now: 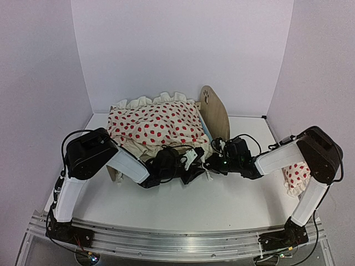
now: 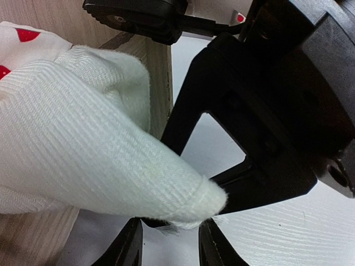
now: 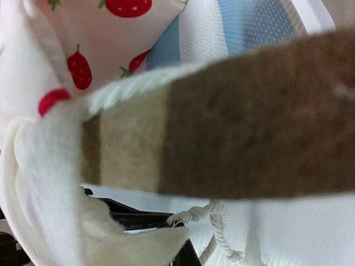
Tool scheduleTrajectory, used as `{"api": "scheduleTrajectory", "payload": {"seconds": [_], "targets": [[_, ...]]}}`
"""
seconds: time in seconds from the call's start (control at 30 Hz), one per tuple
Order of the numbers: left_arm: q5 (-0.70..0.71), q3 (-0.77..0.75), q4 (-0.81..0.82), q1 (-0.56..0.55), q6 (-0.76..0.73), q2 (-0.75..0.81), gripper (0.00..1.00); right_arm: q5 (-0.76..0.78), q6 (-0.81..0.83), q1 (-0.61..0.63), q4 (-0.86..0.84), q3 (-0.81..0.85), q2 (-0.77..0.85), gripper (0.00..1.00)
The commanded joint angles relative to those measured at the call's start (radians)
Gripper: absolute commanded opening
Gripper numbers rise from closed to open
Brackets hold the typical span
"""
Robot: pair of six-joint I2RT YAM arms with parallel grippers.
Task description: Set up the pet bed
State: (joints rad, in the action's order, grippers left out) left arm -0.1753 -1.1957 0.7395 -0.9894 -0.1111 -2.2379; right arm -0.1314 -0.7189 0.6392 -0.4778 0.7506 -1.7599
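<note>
Two tools meet at the near right corner of the pet bed [image 1: 215, 113], which stands at the back of the worktop [image 1: 211, 205] under a red-dotted duvet [image 1: 155, 124]. On the left tool [image 2: 171, 246] the jaws are parted, with a duvet corner lying loose over them. The right tool [image 1: 213, 158] is clenched, close against the bed frame. A pillow [image 1: 297, 174] lies far right, and bare worktop runs along the front.
</note>
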Motion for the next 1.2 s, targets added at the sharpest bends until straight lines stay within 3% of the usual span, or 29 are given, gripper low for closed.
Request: {"api": "scheduleTrajectory", "payload": {"seconds": [0.0,0.1,0.37,0.57,0.73,1.0,1.17], "targets": [[-0.023,-0.033,0.044,0.000,0.006,-0.004,0.33,-0.002,-0.009,-0.006,-0.025,0.015,-0.002,0.00],[-0.010,-0.041,0.030,0.000,0.016,-0.012,0.29,-0.005,-0.007,-0.005,-0.025,0.016,0.001,0.00],[0.023,-0.047,0.024,0.000,0.038,-0.014,0.01,-0.009,-0.006,-0.005,-0.025,0.015,0.003,0.00],[0.066,-0.025,0.025,0.000,0.039,0.005,0.00,-0.002,-0.004,-0.006,-0.016,-0.001,0.026,0.00],[0.091,-0.005,0.005,0.001,0.037,0.031,0.00,0.034,0.053,-0.005,0.130,-0.004,0.103,0.15],[0.110,0.000,0.014,0.002,0.030,0.039,0.00,0.070,0.109,-0.006,0.266,-0.043,0.180,0.19],[0.115,0.003,0.014,0.002,0.024,0.044,0.00,0.078,0.088,-0.006,0.281,-0.072,0.187,0.31]]}}
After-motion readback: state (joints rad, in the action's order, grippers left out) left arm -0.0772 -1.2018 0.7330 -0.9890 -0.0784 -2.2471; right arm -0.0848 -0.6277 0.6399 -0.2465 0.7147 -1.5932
